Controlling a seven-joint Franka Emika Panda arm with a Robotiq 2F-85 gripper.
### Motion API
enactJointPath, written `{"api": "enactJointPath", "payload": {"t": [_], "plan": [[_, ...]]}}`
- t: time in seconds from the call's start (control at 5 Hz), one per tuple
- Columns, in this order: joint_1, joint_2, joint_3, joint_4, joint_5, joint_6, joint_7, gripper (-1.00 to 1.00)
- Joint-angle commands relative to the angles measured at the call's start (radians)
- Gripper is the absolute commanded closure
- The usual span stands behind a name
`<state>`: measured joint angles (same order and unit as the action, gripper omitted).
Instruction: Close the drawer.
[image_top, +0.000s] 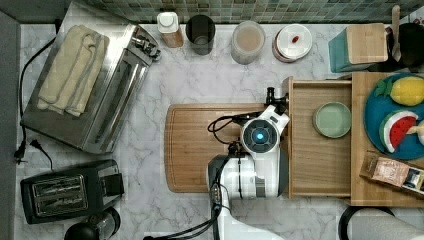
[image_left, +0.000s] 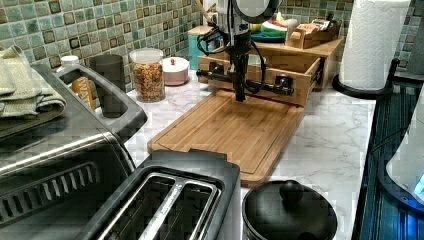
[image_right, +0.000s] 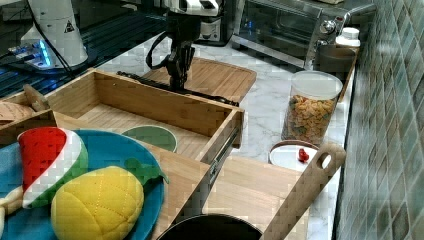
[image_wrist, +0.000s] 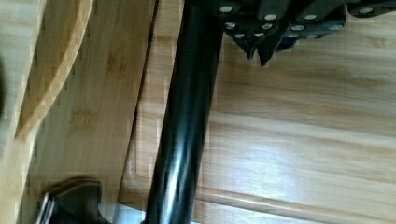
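Observation:
The drawer (image_top: 320, 165) is a light-wood box pulled open over the counter, with a green bowl (image_top: 332, 119) inside it. Its long black bar handle (image_wrist: 187, 121) runs along the front panel (image_left: 260, 79). My gripper (image_wrist: 257, 53) is shut, fingertips together, with nothing between them. It hangs just on the cutting-board side of the handle (image_left: 267, 88), close beside the bar and low over the board. In the left view the gripper (image_left: 240, 96) points straight down in front of the panel. In the right view the gripper (image_right: 176, 82) stands just beyond the drawer's front wall (image_right: 150, 107).
A wooden cutting board (image_top: 200, 150) lies in front of the drawer, under my arm. A toaster oven (image_top: 95, 95), a black toaster (image_top: 65, 192), jars (image_top: 247, 41) along the tiled wall, a blue plate (image_top: 376, 112) with plush fruit and a paper towel roll (image_left: 372, 40) surround it.

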<state>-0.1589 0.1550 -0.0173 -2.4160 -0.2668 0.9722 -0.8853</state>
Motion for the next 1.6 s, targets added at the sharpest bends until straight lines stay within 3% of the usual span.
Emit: {"api": "enactJointPath", "payload": {"t": [0.2,0.4,0.6,0.8,1.0,1.2,1.6], "plan": [[-0.165,-0.005,-0.125,0.186,0.122,0.049,-0.242,1.00],[-0.205,0.022,-0.163,0.261,0.115,0.002,-0.327,1.00],[-0.251,0.085,-0.196,0.335,0.205,0.012,-0.478,1.00],[-0.284,0.130,-0.225,0.423,0.234,-0.003,-0.596,1.00],[-0.270,0.138,-0.273,0.486,0.185,-0.029,-0.568,1.00],[-0.272,0.140,-0.283,0.454,0.164,0.050,-0.486,1.00],[-0.248,0.092,-0.293,0.410,0.135,0.030,-0.444,1.00]]}}
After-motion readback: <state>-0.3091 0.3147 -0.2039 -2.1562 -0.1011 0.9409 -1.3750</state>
